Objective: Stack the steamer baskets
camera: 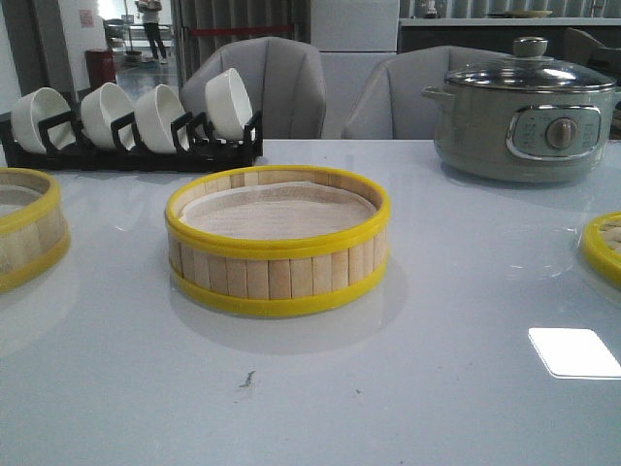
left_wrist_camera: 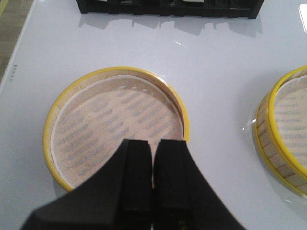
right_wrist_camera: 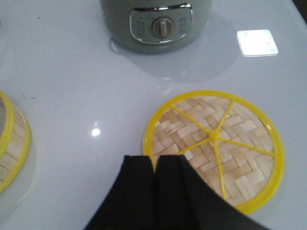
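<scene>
A steamer basket (camera: 277, 243) with yellow rims and a white liner stands at the table's middle. A second basket (camera: 24, 233) is cut off at the left edge. The woven lid (camera: 604, 248) lies flat at the right edge. Neither gripper shows in the front view. In the left wrist view my left gripper (left_wrist_camera: 153, 143) is shut and empty, hovering over the near rim of the left basket (left_wrist_camera: 115, 124); the middle basket (left_wrist_camera: 288, 134) is beside it. In the right wrist view my right gripper (right_wrist_camera: 154, 160) is shut and empty above the edge of the lid (right_wrist_camera: 216, 143).
A black rack of white bowls (camera: 131, 121) stands at the back left. A grey-green electric pot (camera: 524, 112) with a glass lid stands at the back right, just beyond the lid. Grey chairs stand behind the table. The table's left edge (left_wrist_camera: 14, 57) is near the left basket.
</scene>
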Available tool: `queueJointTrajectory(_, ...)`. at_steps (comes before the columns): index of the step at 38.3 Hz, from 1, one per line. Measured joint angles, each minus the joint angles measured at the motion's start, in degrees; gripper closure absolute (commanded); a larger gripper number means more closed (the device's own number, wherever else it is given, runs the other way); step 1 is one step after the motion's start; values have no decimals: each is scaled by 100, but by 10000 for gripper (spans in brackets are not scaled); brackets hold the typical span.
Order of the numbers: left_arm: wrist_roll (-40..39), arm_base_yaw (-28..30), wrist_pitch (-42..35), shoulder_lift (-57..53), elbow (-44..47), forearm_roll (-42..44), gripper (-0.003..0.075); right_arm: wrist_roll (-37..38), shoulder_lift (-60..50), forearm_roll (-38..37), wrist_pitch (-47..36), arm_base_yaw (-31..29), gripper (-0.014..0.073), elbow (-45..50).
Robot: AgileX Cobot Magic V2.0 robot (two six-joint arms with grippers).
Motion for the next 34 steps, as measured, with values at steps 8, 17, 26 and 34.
queueJointTrajectory(8,0,0,8,0,0,0,635,0,0,33,-208,0,533,-4)
queueJointTrajectory(17,0,0,64,0,0,-57,629,0,0,55,-58,0,176,-4)
queueJointTrajectory(26,326,0,190,26,0,-352,384,0,0,59,-33,0,97,-4)
queueJointTrajectory(34,460,0,215,359,0,-758,253,0,0,68,-30,0,97,-4)
